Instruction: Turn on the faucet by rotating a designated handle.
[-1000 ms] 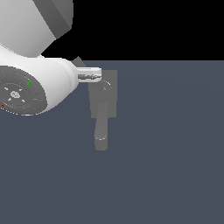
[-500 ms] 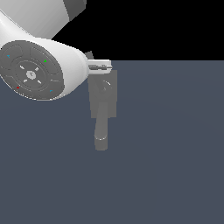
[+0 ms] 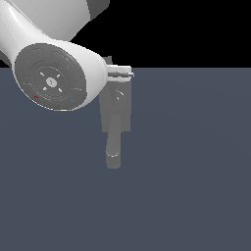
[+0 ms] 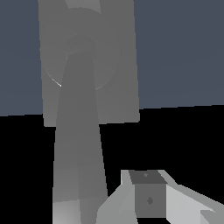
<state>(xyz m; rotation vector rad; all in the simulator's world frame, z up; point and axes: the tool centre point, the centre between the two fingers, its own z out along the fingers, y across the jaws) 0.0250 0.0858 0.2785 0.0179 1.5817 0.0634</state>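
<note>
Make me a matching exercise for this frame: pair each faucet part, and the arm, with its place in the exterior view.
Things:
1. flat rectangular grey back plate
2. round grey hub
3. thick round-ended grey spout
4. white robot arm link with a grey round cap

Places:
A. fills the view's upper left, covering the plate's left edge
B. sits on the plate's upper half
C. runs down from the hub past the plate's lower edge
D. lies behind the hub, partly hidden by the arm

Pairs: 1-D, 2-B, 3-C, 4-A.
</note>
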